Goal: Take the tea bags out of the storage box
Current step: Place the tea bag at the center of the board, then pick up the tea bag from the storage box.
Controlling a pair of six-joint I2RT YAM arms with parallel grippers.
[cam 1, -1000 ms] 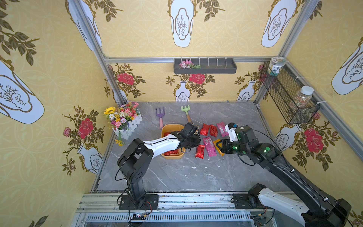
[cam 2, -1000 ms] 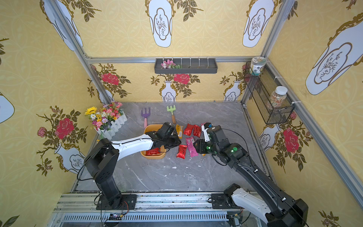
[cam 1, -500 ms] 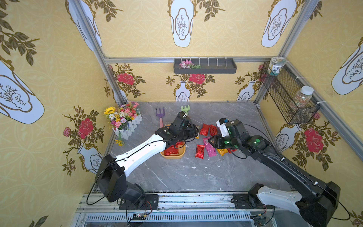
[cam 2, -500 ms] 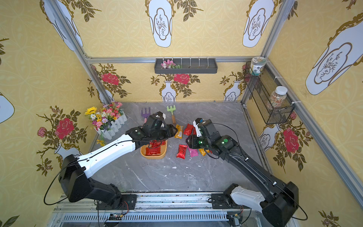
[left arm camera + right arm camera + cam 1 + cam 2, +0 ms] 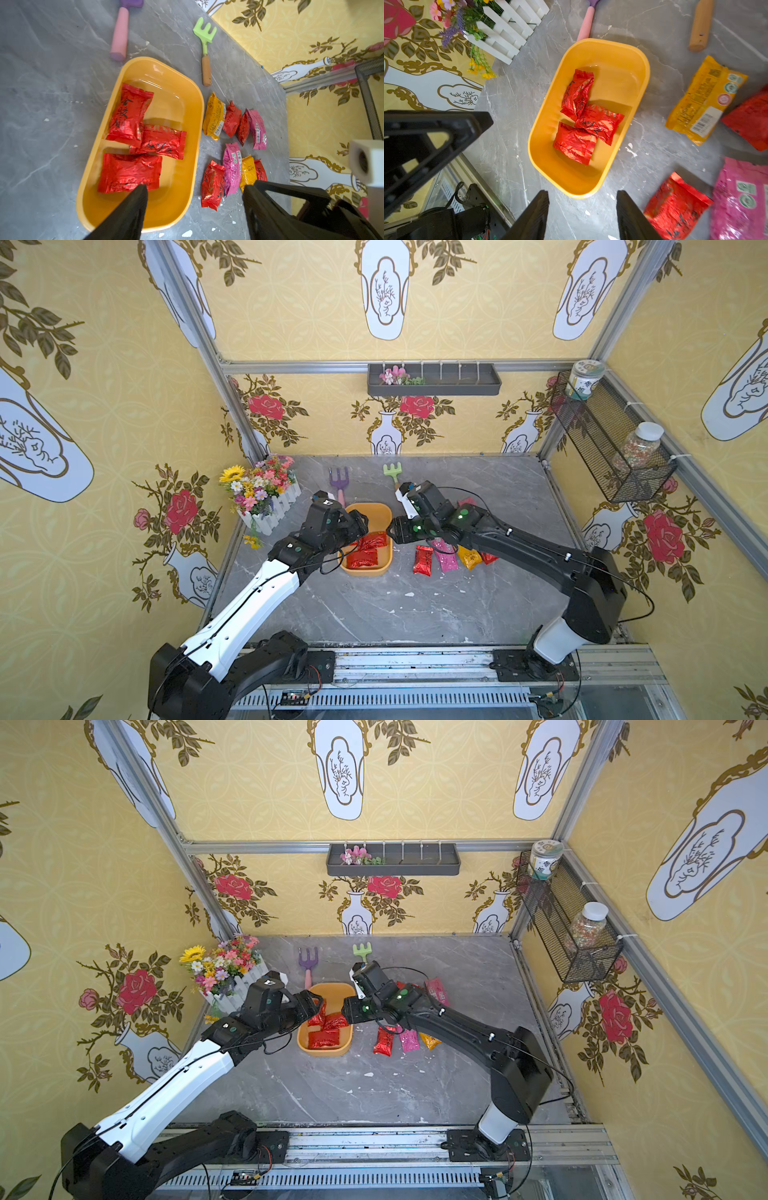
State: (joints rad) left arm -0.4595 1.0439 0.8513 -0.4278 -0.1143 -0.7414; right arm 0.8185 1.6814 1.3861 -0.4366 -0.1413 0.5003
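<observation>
The storage box (image 5: 365,571) is a shallow orange-yellow tray left of the table's middle. Three crinkly red tea bags (image 5: 365,549) lie in it, overlapping, also clear in the right wrist view (image 5: 598,122). Several more tea bags (image 5: 232,166), red, pink and yellow, lie in two rows on the table right of the box. My left gripper (image 5: 359,524) hangs open and empty over the box's left side (image 5: 195,188). Open and empty too, my right gripper (image 5: 392,531) hovers at the box's right rim (image 5: 582,193).
A white picket-fence flower box (image 5: 266,497) stands at the back left. A purple toy fork (image 5: 338,485) and a green rake (image 5: 392,470) lie behind the storage box. A dark wall shelf (image 5: 434,381) and a wire basket (image 5: 611,448) with jars hang on the walls.
My left gripper has opened wide and drawn back leftward from the box's right side to above the box. My right gripper has moved left from the tea bags on the table to the box's rim.
</observation>
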